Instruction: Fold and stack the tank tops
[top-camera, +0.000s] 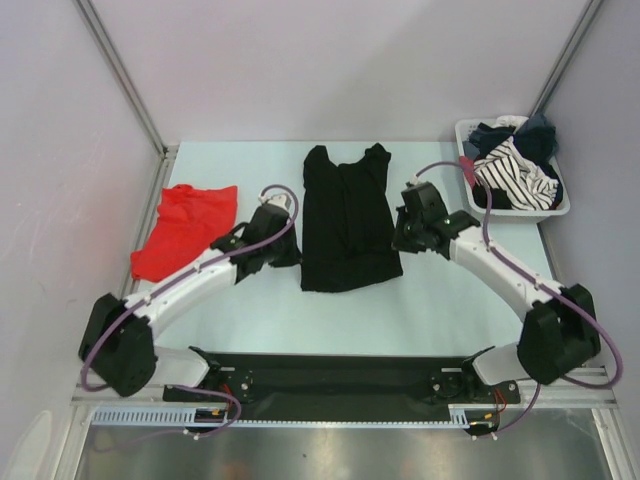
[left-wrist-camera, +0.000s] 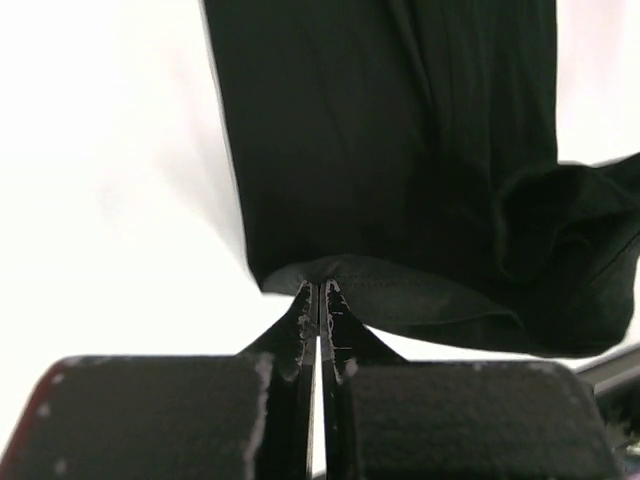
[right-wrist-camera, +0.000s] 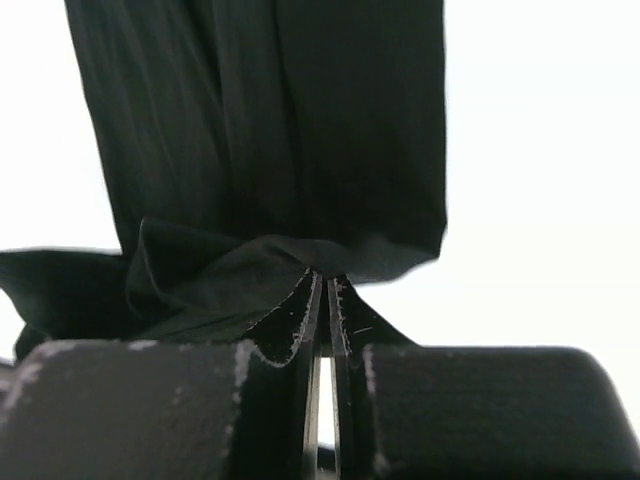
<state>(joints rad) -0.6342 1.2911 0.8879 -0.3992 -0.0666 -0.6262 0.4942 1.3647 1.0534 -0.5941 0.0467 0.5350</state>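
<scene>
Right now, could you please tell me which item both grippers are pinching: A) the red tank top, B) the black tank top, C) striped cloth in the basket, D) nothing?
B: the wrist views show the left gripper and right gripper each shut on the black tank top's edge.

A white basket of striped and dark clothes sits on the table's far right.
</scene>
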